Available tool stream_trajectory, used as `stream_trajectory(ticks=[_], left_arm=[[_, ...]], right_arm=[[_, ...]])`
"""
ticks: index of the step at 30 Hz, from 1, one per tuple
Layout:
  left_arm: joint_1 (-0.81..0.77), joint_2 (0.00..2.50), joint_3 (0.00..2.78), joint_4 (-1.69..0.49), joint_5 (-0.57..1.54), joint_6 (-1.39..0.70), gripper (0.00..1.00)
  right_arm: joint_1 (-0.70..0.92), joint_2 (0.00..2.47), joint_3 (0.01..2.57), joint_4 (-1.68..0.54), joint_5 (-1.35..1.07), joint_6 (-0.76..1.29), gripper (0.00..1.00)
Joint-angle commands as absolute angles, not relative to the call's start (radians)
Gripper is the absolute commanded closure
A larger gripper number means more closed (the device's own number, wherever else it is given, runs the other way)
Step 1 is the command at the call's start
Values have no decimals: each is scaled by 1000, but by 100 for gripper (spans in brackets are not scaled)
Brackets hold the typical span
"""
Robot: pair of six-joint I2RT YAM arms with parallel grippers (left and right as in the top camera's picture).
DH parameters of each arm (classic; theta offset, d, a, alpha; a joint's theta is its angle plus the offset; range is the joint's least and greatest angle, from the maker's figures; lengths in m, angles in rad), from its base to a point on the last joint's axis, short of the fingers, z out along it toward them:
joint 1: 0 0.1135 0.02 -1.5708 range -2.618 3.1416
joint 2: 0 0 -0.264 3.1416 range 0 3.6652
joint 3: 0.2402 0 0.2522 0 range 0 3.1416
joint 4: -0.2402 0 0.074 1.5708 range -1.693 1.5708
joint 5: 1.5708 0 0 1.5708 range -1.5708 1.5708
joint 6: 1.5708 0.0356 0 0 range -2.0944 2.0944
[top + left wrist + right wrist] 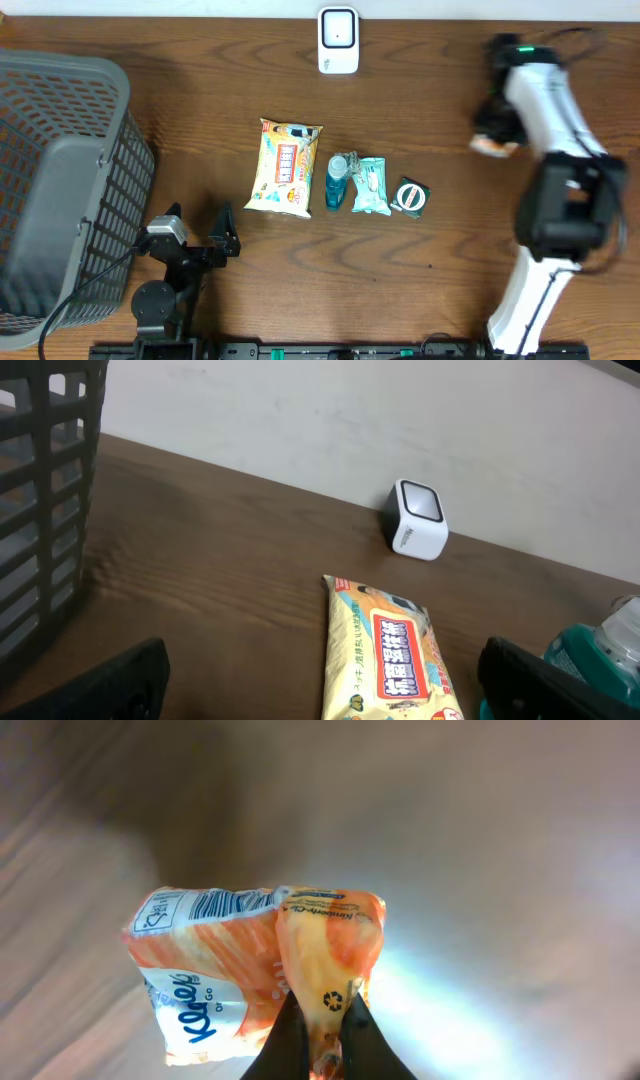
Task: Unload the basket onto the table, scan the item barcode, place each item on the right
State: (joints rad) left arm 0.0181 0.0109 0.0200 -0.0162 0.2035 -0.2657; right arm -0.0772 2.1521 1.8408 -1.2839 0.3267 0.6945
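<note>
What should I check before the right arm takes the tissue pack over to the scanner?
1. Grip: right gripper shut on pack: ok.
2. Label: barcode uncovered: ok.
3. Aim: barcode turned toward scanner: cannot tell.
4. Path: table bare between pack and scanner: ok.
5. Other arm: left gripper open, well off that path: ok.

the right arm (548, 110) has white rounded links, black joint housings and a small green light (522, 47). the left arm (178, 262) is black, trailing a thin black cable (75, 300).
</note>
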Motion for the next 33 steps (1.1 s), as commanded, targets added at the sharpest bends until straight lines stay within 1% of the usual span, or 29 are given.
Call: stream_trajectory(ticks=[1, 5, 9, 15, 20, 23, 26, 27, 29, 33], left_arm=[[21, 4, 4, -49, 216, -268, 2], [21, 4, 4, -49, 216, -268, 2], [21, 4, 4, -49, 216, -268, 2], [21, 4, 4, -49, 216, -268, 2], [21, 4, 4, -49, 216, -268, 2], [21, 4, 4, -49, 216, -268, 2], [21, 4, 4, -49, 216, -268, 2], [21, 4, 4, -49, 216, -268, 2], [21, 4, 4, -49, 216, -268, 2], [21, 4, 4, -49, 216, -268, 2]], right_arm=[[-217, 2046, 1843, -1322, 529, 882, 99], [-387, 2050, 1842, -1302, 703, 986, 99], [-539, 2084, 1842, -1221, 783, 980, 99], [-727, 2149, 1842, -1013, 765, 727, 99], [-827, 2161, 1842, -962, 656, 680, 98], [-869, 2160, 1844, -948, 560, 637, 76], [-885, 2153, 1848, -955, 451, 626, 49], [-885, 2147, 1849, -957, 412, 626, 44], [-874, 2128, 1855, -967, 352, 626, 43], [-830, 2062, 1857, -991, 226, 626, 49]])
